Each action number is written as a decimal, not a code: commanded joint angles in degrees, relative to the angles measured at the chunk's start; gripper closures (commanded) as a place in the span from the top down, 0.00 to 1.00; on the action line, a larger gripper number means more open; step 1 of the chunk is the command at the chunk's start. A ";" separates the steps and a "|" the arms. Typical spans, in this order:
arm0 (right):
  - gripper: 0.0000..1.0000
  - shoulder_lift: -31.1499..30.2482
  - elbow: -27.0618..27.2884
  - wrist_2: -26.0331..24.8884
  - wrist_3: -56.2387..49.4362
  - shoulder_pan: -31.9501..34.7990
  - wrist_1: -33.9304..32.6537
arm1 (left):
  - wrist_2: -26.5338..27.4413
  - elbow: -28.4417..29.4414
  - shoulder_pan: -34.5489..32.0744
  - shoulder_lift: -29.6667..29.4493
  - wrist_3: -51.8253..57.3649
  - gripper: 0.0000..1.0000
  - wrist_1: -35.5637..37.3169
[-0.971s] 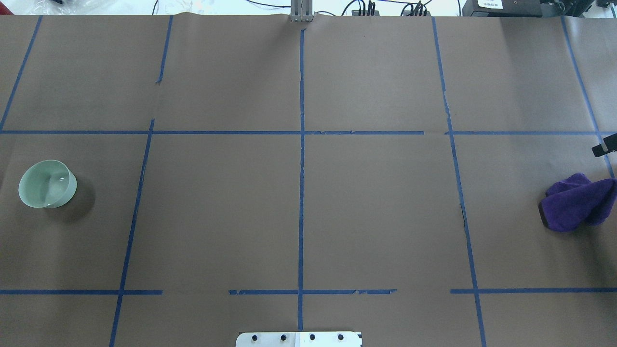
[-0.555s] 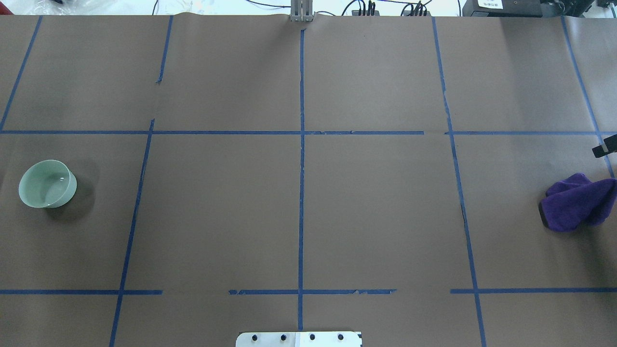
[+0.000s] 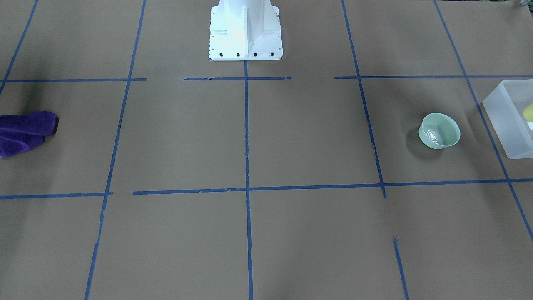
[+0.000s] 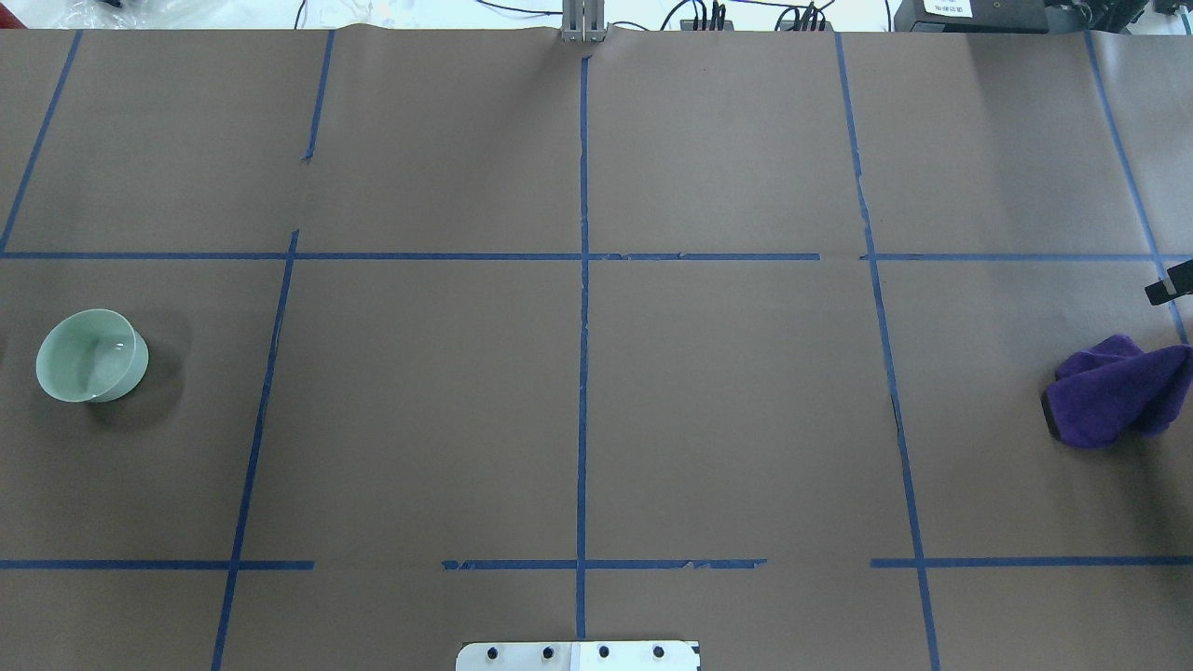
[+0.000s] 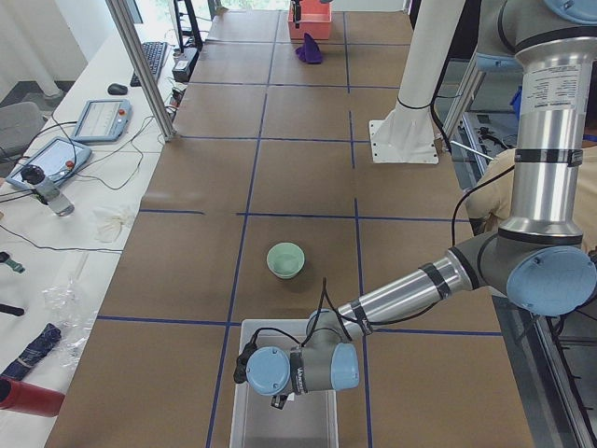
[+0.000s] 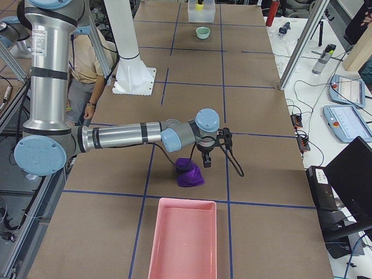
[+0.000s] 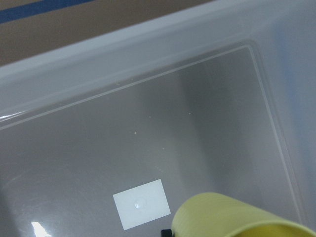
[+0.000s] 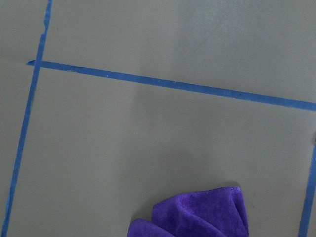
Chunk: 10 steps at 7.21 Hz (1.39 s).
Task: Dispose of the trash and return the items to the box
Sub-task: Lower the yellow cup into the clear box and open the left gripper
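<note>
A pale green bowl [image 4: 91,356] stands upright on the table's left side, on the right in the front view [image 3: 439,131]. A clear plastic box [image 3: 506,121] sits beyond it with a yellow-green cup [image 7: 232,219] inside. My left gripper [image 5: 280,392] hangs over that box [image 5: 284,425]; I cannot tell if it is open or shut. A crumpled purple cloth [image 4: 1114,391] lies at the far right. My right gripper [image 6: 206,160] hovers just above the cloth [image 6: 189,173]; I cannot tell its state. The right wrist view shows the cloth's edge [image 8: 197,215] but no fingers.
A pink tray [image 6: 183,238] lies on the table end beyond the cloth. The white robot base [image 3: 245,31] stands at the table's middle edge. Blue tape lines cross the brown paper. A black part [image 4: 1170,282] juts in at the overhead view's right edge.
The shadow beside the bowl has hardly changed. The bowl and the cloth have not moved.
</note>
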 commanded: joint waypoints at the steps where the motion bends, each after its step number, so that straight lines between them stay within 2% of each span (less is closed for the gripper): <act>1: 1.00 0.00 0.09 0.00 0.00 -0.05 0.09 | -0.25 1.99 0.04 0.03 0.04 0.00 -3.44; 2: 1.00 0.00 0.00 0.00 0.00 -0.05 0.09 | -0.25 1.99 0.04 0.20 0.04 0.00 -3.53; 3: 1.00 0.00 0.09 0.00 0.00 -0.05 0.09 | -0.25 1.90 0.04 0.47 0.04 0.06 -3.53; 4: 1.00 0.00 0.09 0.00 0.00 -0.05 0.09 | -0.25 1.81 0.04 0.47 0.13 0.20 -3.53; 5: 1.00 0.00 0.09 0.00 0.09 -0.05 0.09 | -0.25 1.38 0.04 0.47 0.30 0.69 -3.53; 6: 1.00 0.00 0.17 0.00 0.09 -0.05 0.09 | 0.01 -0.45 0.04 1.51 0.13 1.00 -3.44; 9: 1.00 0.00 0.26 0.09 0.09 -0.14 0.09 | 1.67 -15.97 -0.49 7.83 -0.57 1.00 -2.65; 10: 1.00 0.00 0.18 0.00 0.09 -0.84 0.09 | 2.20 -19.51 -4.23 7.85 -0.66 1.00 -0.12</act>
